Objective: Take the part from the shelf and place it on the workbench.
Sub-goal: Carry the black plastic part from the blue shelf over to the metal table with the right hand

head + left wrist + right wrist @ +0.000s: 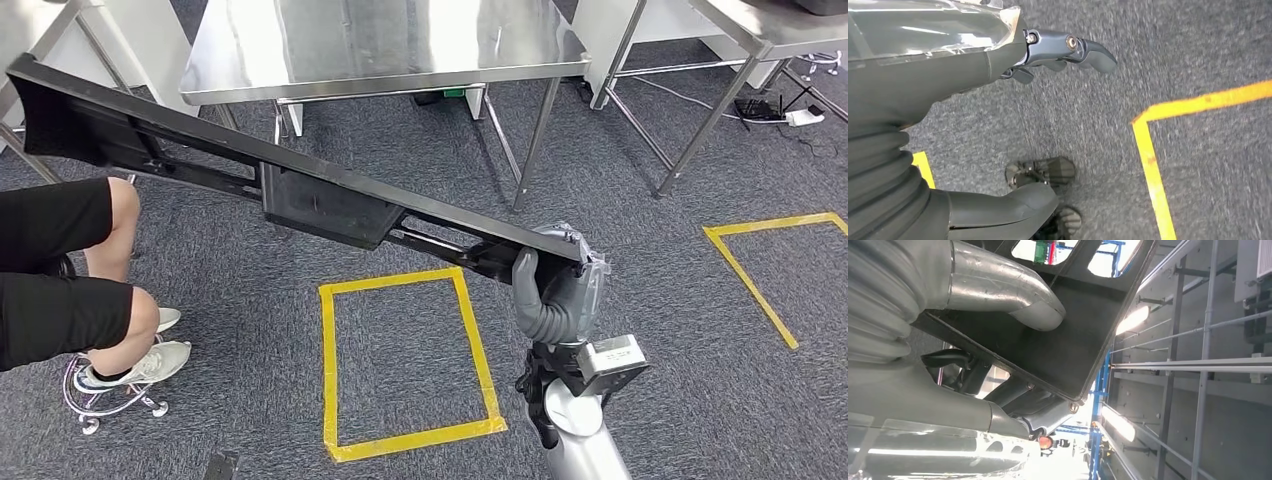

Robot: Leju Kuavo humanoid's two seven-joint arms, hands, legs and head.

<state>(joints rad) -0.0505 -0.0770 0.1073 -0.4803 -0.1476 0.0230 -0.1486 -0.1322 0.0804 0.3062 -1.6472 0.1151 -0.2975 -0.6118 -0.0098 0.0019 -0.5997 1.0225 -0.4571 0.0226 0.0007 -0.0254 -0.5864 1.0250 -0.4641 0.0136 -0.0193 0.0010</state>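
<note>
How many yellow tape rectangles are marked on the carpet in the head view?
2: one full rectangle on the floor below the long black part, and one at the right edge, cut off by the frame.

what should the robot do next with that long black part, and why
Probably carry it forward toward the steel workbench. The right hand grips one end of the long black part, which hangs tilted over the carpet, short of the bench, with its far end near a seated person.
</note>
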